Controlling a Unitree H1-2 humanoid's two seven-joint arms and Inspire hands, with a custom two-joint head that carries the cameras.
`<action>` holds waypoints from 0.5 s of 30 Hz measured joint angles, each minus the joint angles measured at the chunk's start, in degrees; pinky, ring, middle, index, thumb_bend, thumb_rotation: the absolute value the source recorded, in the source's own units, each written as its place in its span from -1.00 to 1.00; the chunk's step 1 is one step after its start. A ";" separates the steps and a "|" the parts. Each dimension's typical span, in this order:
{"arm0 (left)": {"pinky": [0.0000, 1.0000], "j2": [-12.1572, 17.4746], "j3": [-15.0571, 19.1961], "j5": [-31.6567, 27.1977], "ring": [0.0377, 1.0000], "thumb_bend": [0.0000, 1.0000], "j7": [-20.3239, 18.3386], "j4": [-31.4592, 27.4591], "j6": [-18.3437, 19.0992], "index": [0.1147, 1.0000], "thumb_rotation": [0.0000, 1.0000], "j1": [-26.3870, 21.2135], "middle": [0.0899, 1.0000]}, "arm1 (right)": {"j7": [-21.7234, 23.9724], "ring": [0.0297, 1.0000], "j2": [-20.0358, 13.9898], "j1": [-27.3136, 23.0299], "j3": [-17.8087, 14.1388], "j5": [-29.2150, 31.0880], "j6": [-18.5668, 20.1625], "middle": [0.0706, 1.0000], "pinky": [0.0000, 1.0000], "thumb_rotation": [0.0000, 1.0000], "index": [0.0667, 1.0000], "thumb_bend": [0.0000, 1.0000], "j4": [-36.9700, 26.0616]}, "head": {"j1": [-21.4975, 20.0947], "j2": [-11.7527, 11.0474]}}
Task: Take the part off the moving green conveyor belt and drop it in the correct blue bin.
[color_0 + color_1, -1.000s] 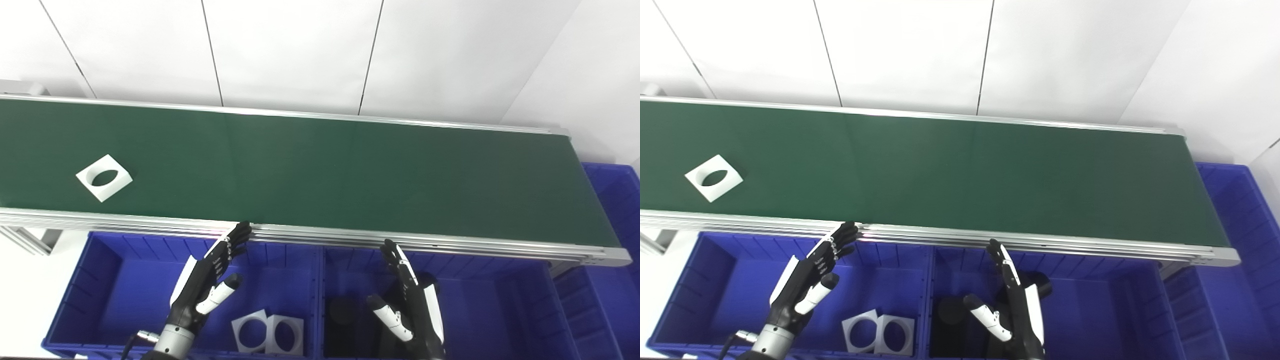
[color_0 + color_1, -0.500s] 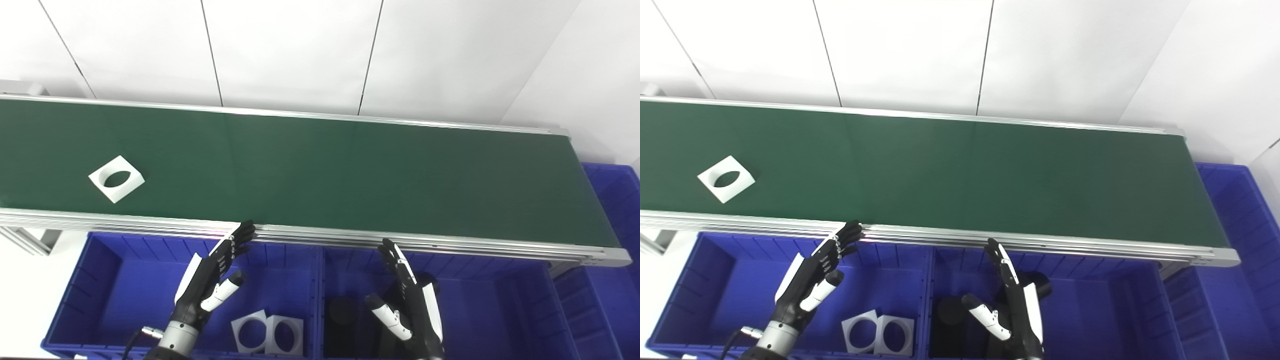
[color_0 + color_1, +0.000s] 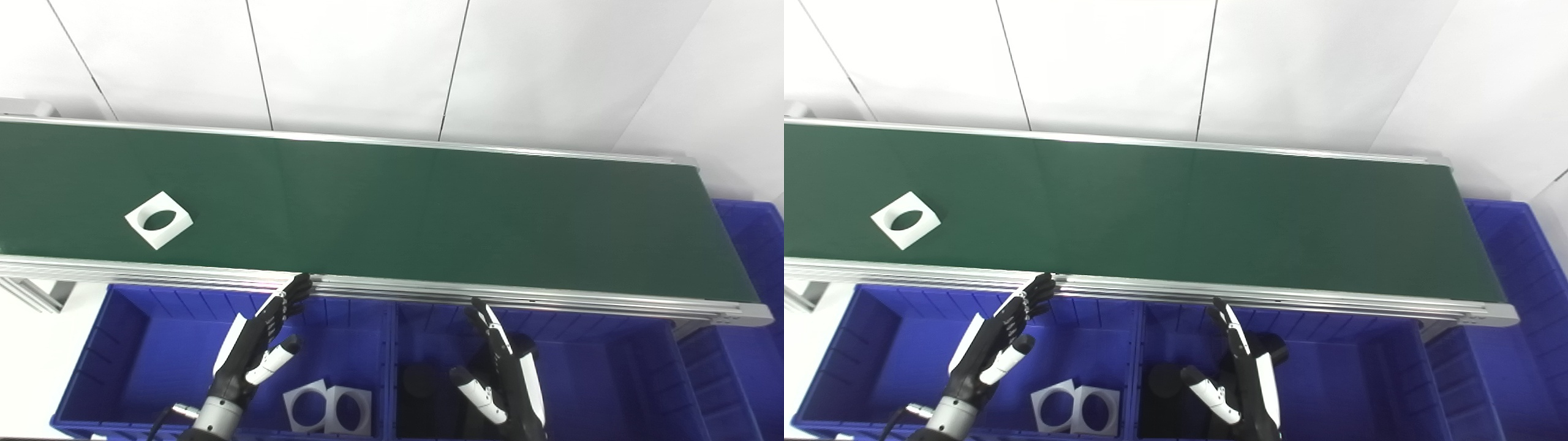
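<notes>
A white square part with a round hole lies on the green belt at the left, near its front edge. My left hand hovers open over the left blue bin, its fingertips reaching the belt's front rail, well to the right of the part. My right hand is open above the middle blue bin, empty, thumb spread. Two white square parts lie in the left bin. Black cylinders sit in the middle bin, partly hidden by the right hand.
An aluminium rail runs along the belt's front edge, above the bins. A third blue bin stands at the belt's right end. A white panelled wall rises behind the belt.
The white square part has travelled rightward along the belt. Both hands have shifted only slightly; the right hand has sunk a little.
</notes>
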 measured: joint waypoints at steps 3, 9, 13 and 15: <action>0.77 0.00 0.30 -0.30 0.80 0.49 -0.86 -1.53 -0.04 0.77 0.60 0.88 0.79 | 0.00 0.78 0.04 0.05 0.01 0.01 0.00 0.75 0.81 0.63 0.86 0.57 -0.48 | 0.00 0.01; 0.81 -0.36 1.23 -1.21 0.83 0.55 -1.67 -5.39 -0.07 0.75 0.57 2.87 0.79 | 0.25 0.73 0.04 -0.03 -0.22 0.79 -0.01 0.73 0.76 0.69 0.84 0.61 -1.56 | 5.08 1.15; 0.79 -1.55 1.17 -1.09 0.81 0.53 -2.27 -5.57 -0.07 0.74 0.55 3.36 0.78 | 0.51 0.73 -0.95 -0.18 -0.20 1.72 -0.01 0.72 0.77 0.71 0.84 0.58 -1.57 | 8.09 0.80; 0.73 -1.88 0.31 0.14 0.77 0.52 -1.35 -6.70 -0.06 0.72 0.53 3.62 0.75 | 0.54 0.75 -1.58 -0.17 -0.22 2.01 -0.01 0.72 0.80 0.71 0.84 0.54 -1.74 | 15.46 -1.22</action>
